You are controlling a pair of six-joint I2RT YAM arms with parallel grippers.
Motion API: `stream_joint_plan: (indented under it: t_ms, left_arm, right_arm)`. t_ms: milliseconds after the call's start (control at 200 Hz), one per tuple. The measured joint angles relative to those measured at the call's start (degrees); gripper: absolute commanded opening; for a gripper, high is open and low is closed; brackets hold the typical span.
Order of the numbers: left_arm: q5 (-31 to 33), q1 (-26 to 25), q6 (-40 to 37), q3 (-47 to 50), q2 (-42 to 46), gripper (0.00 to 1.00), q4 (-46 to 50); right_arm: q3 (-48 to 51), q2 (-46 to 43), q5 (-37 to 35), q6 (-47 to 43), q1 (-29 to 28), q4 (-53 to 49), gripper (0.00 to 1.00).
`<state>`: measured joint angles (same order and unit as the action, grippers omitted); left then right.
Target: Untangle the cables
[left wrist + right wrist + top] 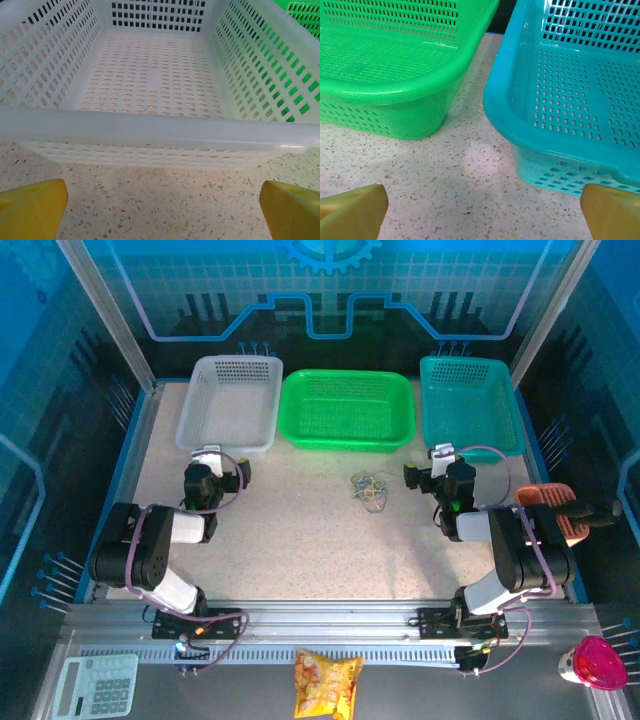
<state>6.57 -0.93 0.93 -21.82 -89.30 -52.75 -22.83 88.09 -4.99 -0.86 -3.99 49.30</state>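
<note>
The cables (370,490) lie in a small tangled clump of thin yellowish and grey strands on the speckled table, just in front of the green basket (345,410). My left gripper (218,462) stands open at the left, facing the white basket (230,400), well away from the clump. In the left wrist view its yellow fingertips (32,207) stand wide apart over bare table. My right gripper (428,466) is open to the right of the clump, with nothing between its fingertips (355,210).
A teal basket (468,405) stands at the back right; its near corner (530,125) and the green basket's corner (420,95) lie ahead of the right gripper. The white basket's rim (150,130) is close ahead of the left gripper. A brush (555,505) lies at the right edge.
</note>
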Motion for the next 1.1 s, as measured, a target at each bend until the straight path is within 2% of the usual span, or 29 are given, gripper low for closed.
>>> stream_joint_plan:
  t_ms: [185, 325, 505, 670, 760, 900, 1100]
  left_arm:
    - [-0.02, -0.04, -0.13, 0.04, 0.0, 0.99, -0.07]
    - [0.15, -0.7, -1.05, 0.7, 2.19, 0.99, 0.74]
    - [2.99, -0.96, -0.9, 1.18, 10.56, 0.99, 4.11]
    - [5.22, -0.98, 0.83, 1.07, 20.09, 0.99, 10.19]
    - [5.7, -1.03, 4.24, -0.24, 25.4, 0.99, 15.89]
    - [5.07, -1.01, 14.08, -5.92, 33.35, 0.99, 28.65]
    - [-3.56, -1.03, 25.73, -14.36, 40.5, 0.99, 44.13]
  right_arm:
    - [0.0, -0.63, 0.96, 0.48, 0.44, -1.09, 1.0]
    - [0.13, -6.64, -0.87, 1.33, 0.44, -4.11, 1.0]
    - [0.7, -15.43, -4.74, 3.06, 0.44, -7.45, 1.0]
    - [-4.0, -22.34, -8.04, 8.2, 0.44, -20.92, 1.0]
    - [-8.96, -25.42, -7.96, 14.43, 0.66, -28.65, 1.0]
    - [-13.53, -30.82, -4.72, 22.93, 0.79, -35.6, 1.0]
    - [-18.01, -35.3, 1.62, 27.47, -1.84, -45.86, 1.0]
